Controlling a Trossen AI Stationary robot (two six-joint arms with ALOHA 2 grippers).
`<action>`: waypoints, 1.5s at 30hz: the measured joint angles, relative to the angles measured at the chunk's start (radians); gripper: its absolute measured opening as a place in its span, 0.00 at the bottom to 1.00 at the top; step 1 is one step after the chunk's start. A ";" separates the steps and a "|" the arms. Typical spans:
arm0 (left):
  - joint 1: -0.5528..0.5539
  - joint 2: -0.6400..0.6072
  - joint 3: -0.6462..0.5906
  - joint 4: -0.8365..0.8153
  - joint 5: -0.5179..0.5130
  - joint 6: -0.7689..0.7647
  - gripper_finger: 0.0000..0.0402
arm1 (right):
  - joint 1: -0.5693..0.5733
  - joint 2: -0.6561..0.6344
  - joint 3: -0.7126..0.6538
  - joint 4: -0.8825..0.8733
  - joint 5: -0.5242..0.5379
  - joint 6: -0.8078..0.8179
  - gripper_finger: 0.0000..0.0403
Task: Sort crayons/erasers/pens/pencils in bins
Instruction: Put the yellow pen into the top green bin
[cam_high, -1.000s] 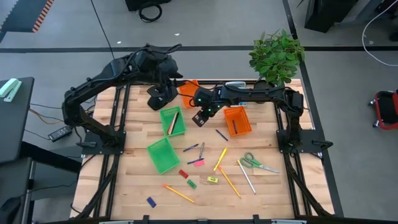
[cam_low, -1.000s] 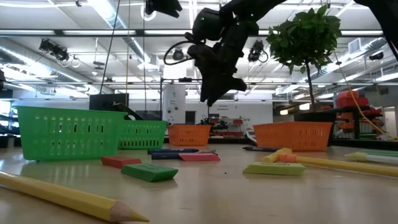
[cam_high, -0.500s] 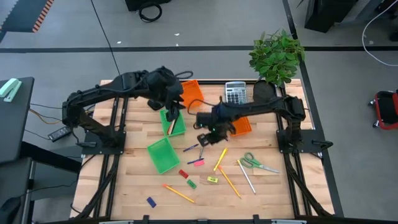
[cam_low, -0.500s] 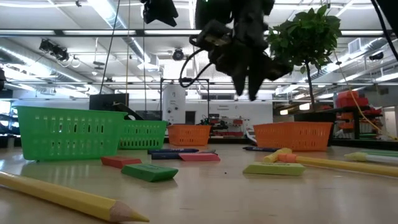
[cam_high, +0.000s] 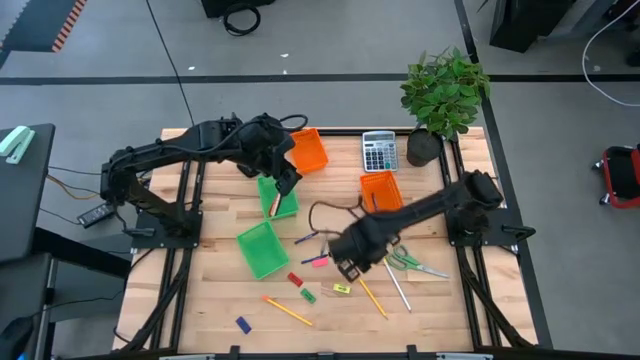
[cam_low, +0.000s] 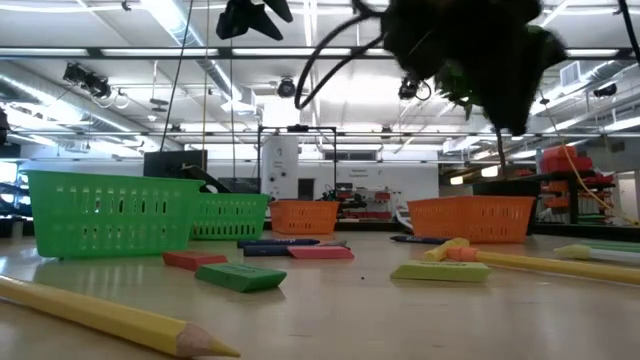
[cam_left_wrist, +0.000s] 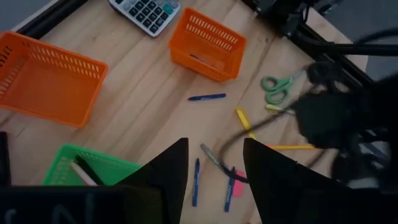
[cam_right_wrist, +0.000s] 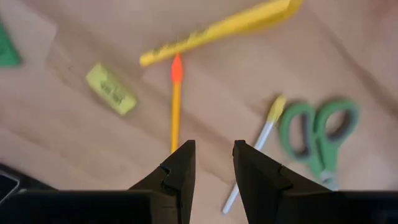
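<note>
A: Black fingers of the right gripper (cam_right_wrist: 213, 163) stand spread with bare gap between them, pinching nothing. It hangs above the tabletop (cam_high: 430, 300) near the middle, over the loose sticks.

B: What lies right under it?

A: In its wrist view, a pencil with an orange tip (cam_right_wrist: 176, 102) runs straight out from behind the left-hand finger. A thicker yellow stick (cam_right_wrist: 217, 30) lies crosswise beyond that tip, and a yellow eraser (cam_right_wrist: 111, 89) sits off to one side, apart from both. Green-handled scissors (cam_right_wrist: 317, 134) lie on the other side, with a pale stick (cam_right_wrist: 252, 158) just beside them.

B: And the left gripper?

A: The left gripper (cam_left_wrist: 214, 165) is also spread and empty, held over the farther green bin (cam_high: 277, 195), which has a stick in it. Its wrist view shows the near orange bin (cam_left_wrist: 207, 43) with a dark pen inside, a blue pen (cam_left_wrist: 207, 97) on the wood just beside that bin, and two more blue pens (cam_left_wrist: 196, 182) closer in. The other orange bin (cam_high: 308, 148) and a calculator (cam_high: 378, 150) sit at the far edge, by a potted plant (cam_high: 445, 90).

B: The rest of the erasers?

A: Loose on the near half: red (cam_high: 295, 279), green (cam_high: 308, 296), pink (cam_high: 319, 261), and blue (cam_high: 242, 324) well apart near the front. The second green bin (cam_high: 262, 249) stands beside them.
</note>
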 joint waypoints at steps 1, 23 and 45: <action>-0.004 0.000 0.000 0.000 -0.004 -0.007 0.40 | 0.019 -0.001 0.000 0.008 0.008 0.030 0.29; -0.248 0.132 0.000 0.222 -0.222 -0.235 0.39 | 0.244 -0.397 0.003 -0.090 0.697 0.399 0.29; -0.399 0.440 0.000 0.572 -0.322 -0.141 0.21 | 0.251 -0.530 0.003 -0.273 0.881 0.332 0.29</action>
